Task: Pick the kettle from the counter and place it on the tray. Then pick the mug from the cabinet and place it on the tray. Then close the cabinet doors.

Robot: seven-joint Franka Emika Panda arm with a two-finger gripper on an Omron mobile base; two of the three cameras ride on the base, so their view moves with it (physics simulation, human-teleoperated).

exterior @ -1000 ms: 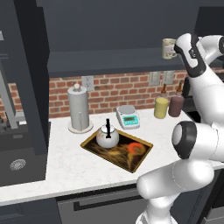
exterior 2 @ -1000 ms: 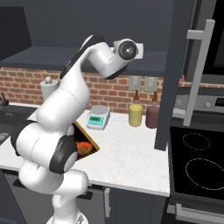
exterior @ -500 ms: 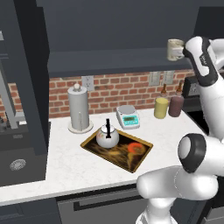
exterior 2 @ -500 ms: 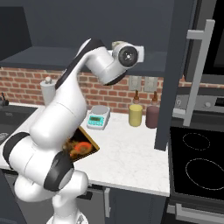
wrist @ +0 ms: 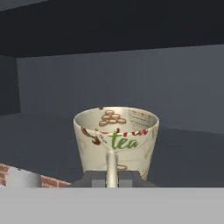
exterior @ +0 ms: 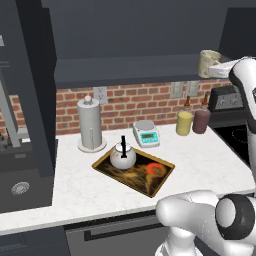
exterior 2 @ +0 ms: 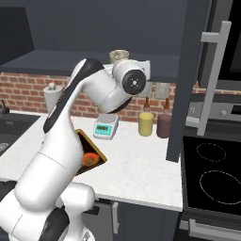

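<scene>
Gripping: claw (wrist: pixel 112 177) clamped together on the handle of the mug (wrist: pixel 116 140).
Mug position: up at the cabinet shelf (exterior: pixel 150 70), right end.
Kettle (exterior: pixel 123 156): on the tray (exterior: pixel 134 170), left part.
Risk: thin handle grip; mug may swing or slip during descent.
Risk: landing against kettle.
</scene>
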